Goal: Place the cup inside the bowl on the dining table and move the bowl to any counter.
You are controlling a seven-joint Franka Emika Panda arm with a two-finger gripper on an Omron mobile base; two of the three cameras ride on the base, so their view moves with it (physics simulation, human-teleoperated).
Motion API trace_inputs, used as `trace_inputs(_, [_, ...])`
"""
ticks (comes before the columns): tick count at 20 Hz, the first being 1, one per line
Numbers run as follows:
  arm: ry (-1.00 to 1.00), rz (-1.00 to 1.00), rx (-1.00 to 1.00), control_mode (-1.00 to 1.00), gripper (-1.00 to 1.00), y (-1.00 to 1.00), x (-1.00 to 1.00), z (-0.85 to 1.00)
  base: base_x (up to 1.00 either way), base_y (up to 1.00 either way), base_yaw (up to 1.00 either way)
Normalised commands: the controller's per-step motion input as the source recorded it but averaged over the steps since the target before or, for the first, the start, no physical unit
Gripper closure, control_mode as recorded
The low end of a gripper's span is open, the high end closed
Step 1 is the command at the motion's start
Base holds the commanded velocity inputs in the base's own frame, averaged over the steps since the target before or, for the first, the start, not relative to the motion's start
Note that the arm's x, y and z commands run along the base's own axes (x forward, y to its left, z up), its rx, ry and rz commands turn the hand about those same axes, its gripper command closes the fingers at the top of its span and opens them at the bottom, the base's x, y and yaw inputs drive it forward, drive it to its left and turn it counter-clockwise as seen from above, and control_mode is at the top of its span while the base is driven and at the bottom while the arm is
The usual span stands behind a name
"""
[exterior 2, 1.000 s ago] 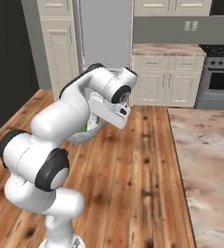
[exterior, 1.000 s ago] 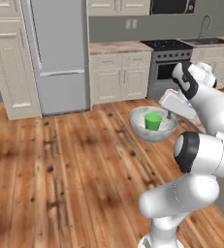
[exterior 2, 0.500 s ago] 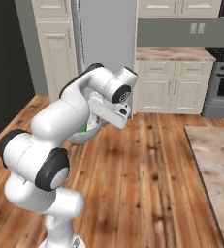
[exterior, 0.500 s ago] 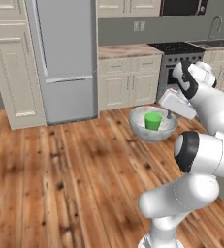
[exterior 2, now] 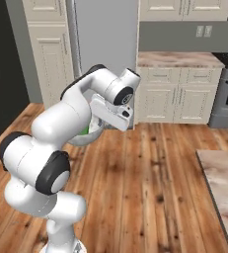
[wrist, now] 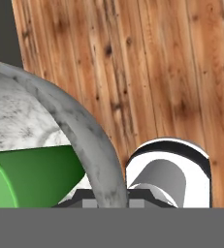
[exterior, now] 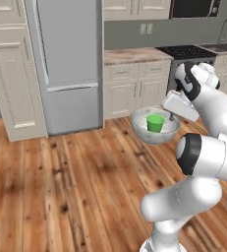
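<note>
The speckled grey-white bowl (exterior: 154, 130), round, deep and glassy, hangs in the air above the plank wood floor (exterior: 66, 187), its rim pinched between the narrowly parted jaws of the end effector (exterior: 171, 117). The small bright green tapered cup (exterior: 155, 122) stands inside it (in the hand view it lies close against the curved wall). Since a second ago the cameras have shifted: the steel fridge (exterior: 68, 64) now looms closer and the beige veined tabletop (exterior: 137, 55) over cream drawers sits further right. Open floor surrounds the bowl; the marble dining table (exterior 2: 224, 183) edge lies well apart
</note>
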Motion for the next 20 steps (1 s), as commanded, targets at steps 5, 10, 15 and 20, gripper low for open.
trace_inputs(5, [0.0, 0.0, 0.0, 1.0, 1.0, 0.0, 0.0, 0.0, 0.57, 0.21, 0.0])
trace_inputs(10, [0.0, 0.0, 0.0, 1.0, 1.0, 0.0, 0.0, 0.0, 0.48, 0.2, 0.0])
trace_inputs(15, [0.0, 0.0, 0.0, 1.0, 1.0, 0.0, 0.0, 0.0, 0.51, 0.22, 0.0])
trace_inputs(20, [0.0, 0.0, 0.0, 1.0, 1.0, 0.0, 0.0, 0.0, 0.56, 0.22, 0.0])
